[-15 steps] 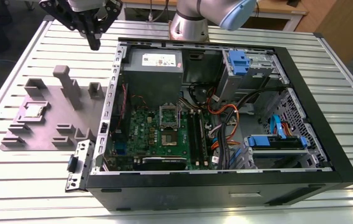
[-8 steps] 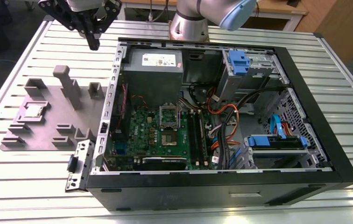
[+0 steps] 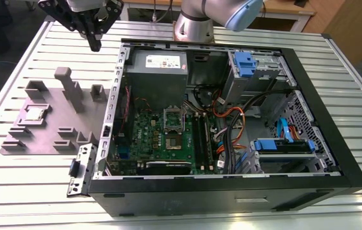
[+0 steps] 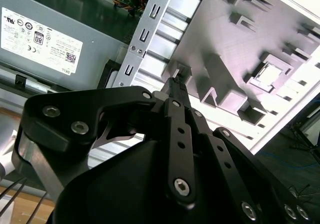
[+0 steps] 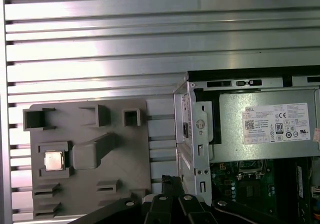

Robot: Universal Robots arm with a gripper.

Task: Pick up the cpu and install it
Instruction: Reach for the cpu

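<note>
The cpu [image 3: 35, 113] is a small silver square lying flat in a recess of the grey fixture plate [image 3: 53, 139], on the exterior view's left. Both wrist views show the cpu [image 4: 270, 75] [image 5: 54, 160] in that recess. My gripper [image 3: 95, 47] hangs high above the slatted table, beyond the plate's far edge and beside the computer case's corner. Its black fingers [image 4: 178, 81] are shut together with nothing between them, and the gripper [image 5: 171, 180] is well apart from the cpu. The open cpu socket [image 3: 172, 139] sits on the green motherboard, with its silver bracket [image 3: 173, 117] raised.
The open black computer case [image 3: 309, 96] holds the motherboard [image 3: 149, 139], a grey power supply [image 3: 156, 72], cables and blue drive brackets [image 3: 283, 146]. Tall grey upright blocks [image 3: 72, 91] stand on the fixture plate close to the cpu. The arm's base [image 3: 194, 26] stands behind the case.
</note>
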